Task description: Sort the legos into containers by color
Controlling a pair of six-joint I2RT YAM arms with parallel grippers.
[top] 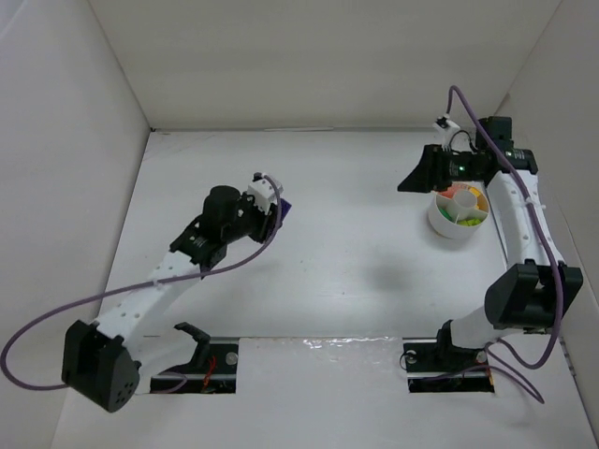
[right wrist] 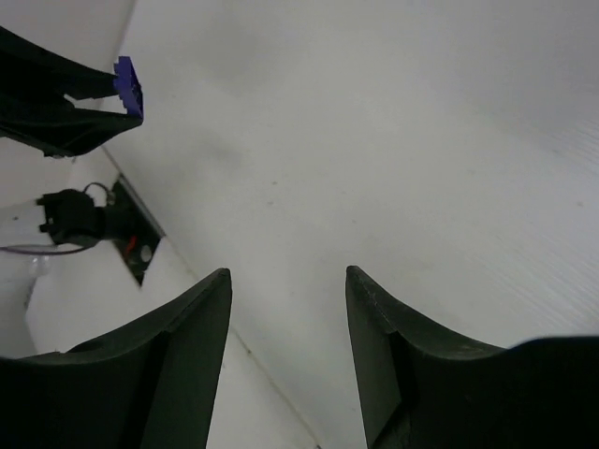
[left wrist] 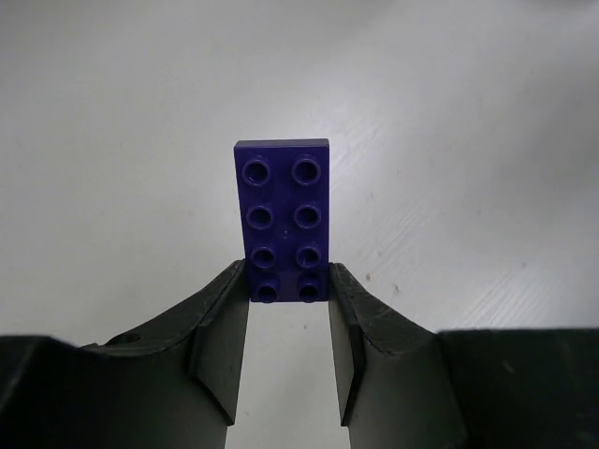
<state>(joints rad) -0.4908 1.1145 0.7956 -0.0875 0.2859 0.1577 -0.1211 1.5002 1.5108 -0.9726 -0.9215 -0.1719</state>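
My left fingers (left wrist: 217, 323) clamp the near end of flat purple plastic lego plate (left wrist: 282, 210), rest sticks out forward | my right fingers (right wrist: 192, 327) apart above white tabletop (right wrist: 421, 140)

This is a robotics lab test cell. A plain white table (top: 328, 271) is boxed in by bare white panels on the left (top: 65, 140), at the back (top: 328, 56) and on the right (top: 571, 84). Two robot arms, left arm (top: 159, 290) and right arm (top: 524, 234), are bolted at the table's near edge on dark mounting plates (top: 201, 367). Purple cables (top: 42, 321) loop loose beside them. Coloured toy bricks (top: 463, 201) lie in a small white bowl (top: 447, 227) near the right arm.
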